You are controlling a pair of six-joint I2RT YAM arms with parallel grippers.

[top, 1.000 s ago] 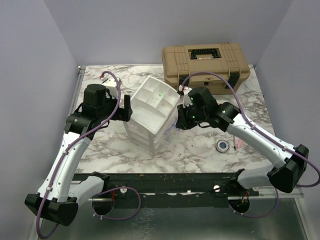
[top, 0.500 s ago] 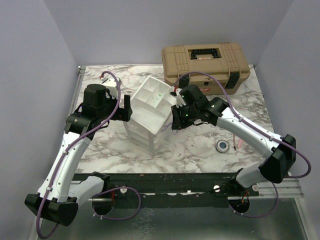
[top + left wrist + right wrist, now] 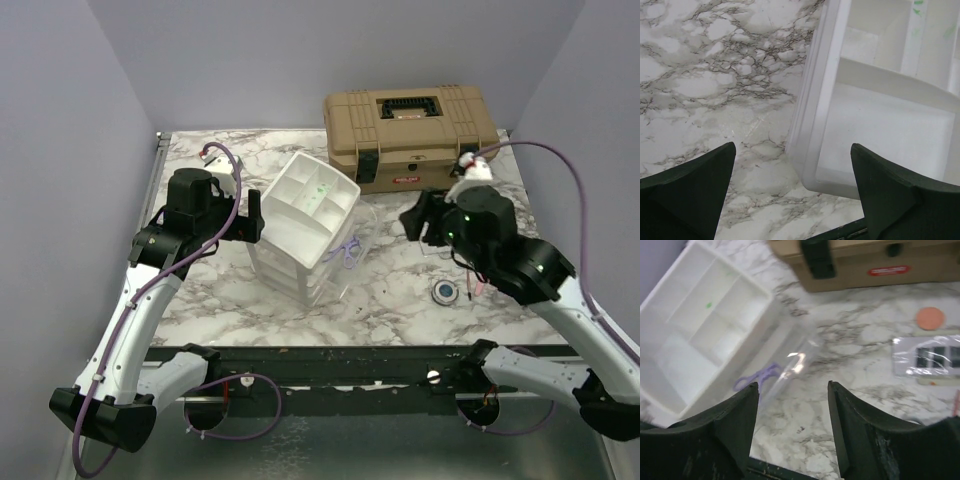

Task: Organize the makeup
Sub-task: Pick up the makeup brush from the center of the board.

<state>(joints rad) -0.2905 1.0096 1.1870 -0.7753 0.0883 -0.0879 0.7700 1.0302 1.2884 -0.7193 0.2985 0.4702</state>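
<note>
Left gripper: fingers spread, empty, over the left rim of the white drawer unit.
Purple item: in the unit's pulled-out clear drawer.
Right gripper: jaws parted, empty, right of the unit.
Clear palette, salmon disc, blue-centred compact: farther right of the unit.

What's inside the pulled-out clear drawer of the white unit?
One small purple looped item lies in the clear plastic drawer of the white plastic drawer unit. The drawer's back part, under the top tray, is covered.
</note>
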